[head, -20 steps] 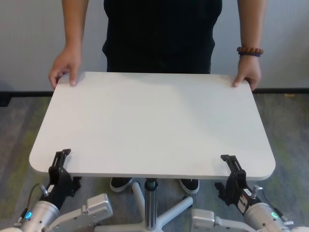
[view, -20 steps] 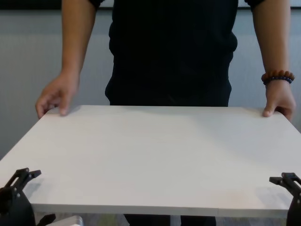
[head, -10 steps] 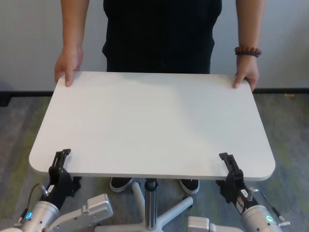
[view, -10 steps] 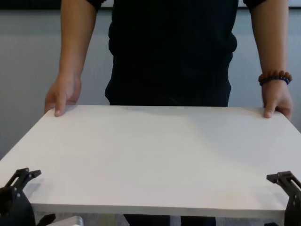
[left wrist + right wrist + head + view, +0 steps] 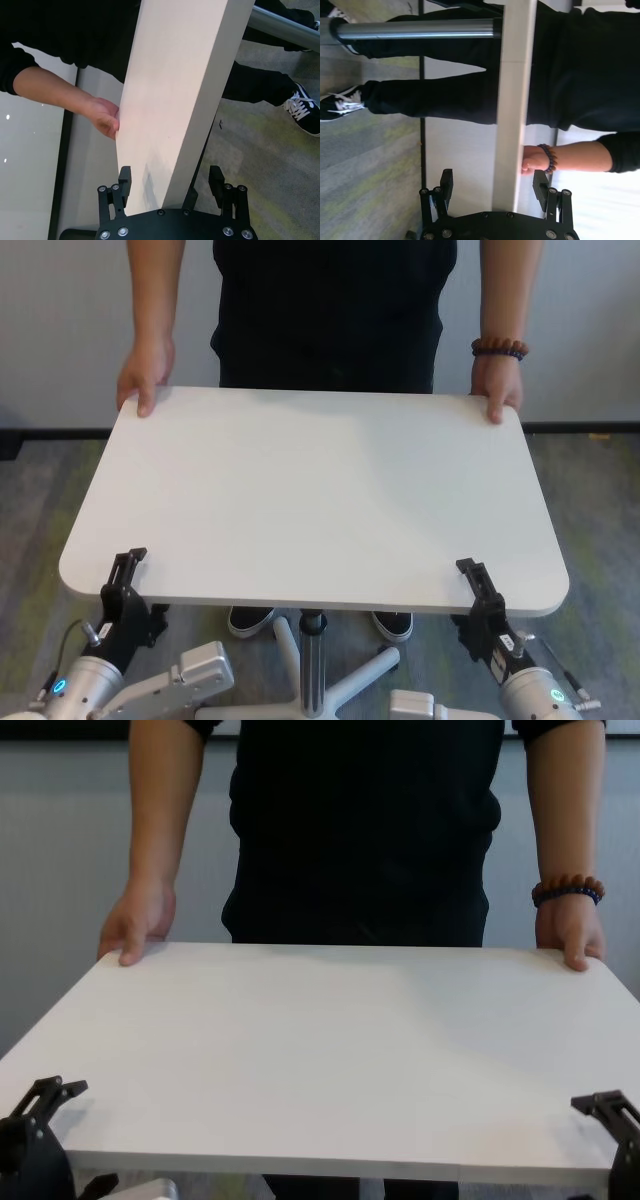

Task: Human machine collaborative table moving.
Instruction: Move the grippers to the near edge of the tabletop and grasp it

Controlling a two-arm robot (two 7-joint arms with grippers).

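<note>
A large matte white rectangular table (image 5: 310, 495) on a grey pedestal pole (image 5: 313, 660) lies at twelve o'clock, its long axis crosswise. Its near edge is straddled, ungripped, by the wide-open left gripper (image 5: 125, 575) and right gripper (image 5: 478, 585); its far corners are held by the black-shirted human (image 5: 330, 310).

A person (image 5: 330, 310) grips the white worktop (image 5: 315, 495) at its far corners. Opposite, the left pincer (image 5: 122, 575) and right pincer (image 5: 478, 585) straddle its near edge, fingers spread.
</note>
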